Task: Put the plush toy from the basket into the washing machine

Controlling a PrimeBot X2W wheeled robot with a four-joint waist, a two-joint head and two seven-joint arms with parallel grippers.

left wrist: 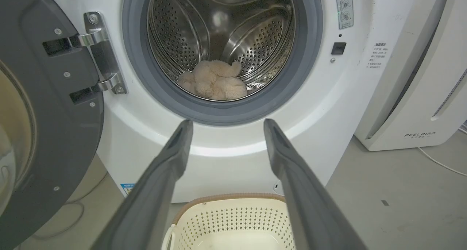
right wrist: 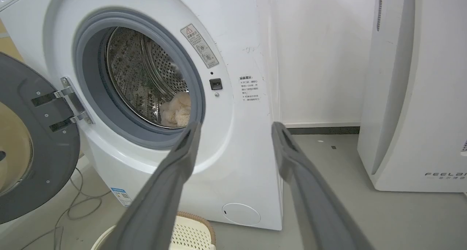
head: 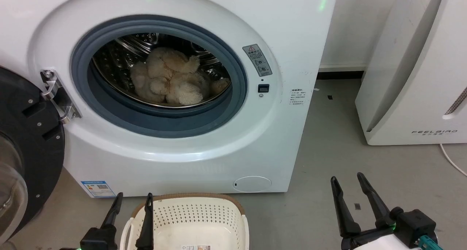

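Note:
The cream-beige plush toy (head: 169,82) lies inside the steel drum of the white washing machine (head: 292,42), behind the grey gasket; it shows too in the left wrist view (left wrist: 215,84) and partly in the right wrist view (right wrist: 177,110). The perforated cream basket (head: 193,217) with brown rim stands on the floor before the washer, with nothing in it but a paper label. My left gripper (head: 134,200) hangs open at the basket's left rim, holding nothing. My right gripper (head: 347,180) is open over bare floor, right of the basket.
The washer's black-framed door (head: 25,151) stands swung open at the left. A white FEELBIRD appliance (head: 419,78) stands at the right against the wall. A white cable (head: 450,158) trails on the grey floor beside it.

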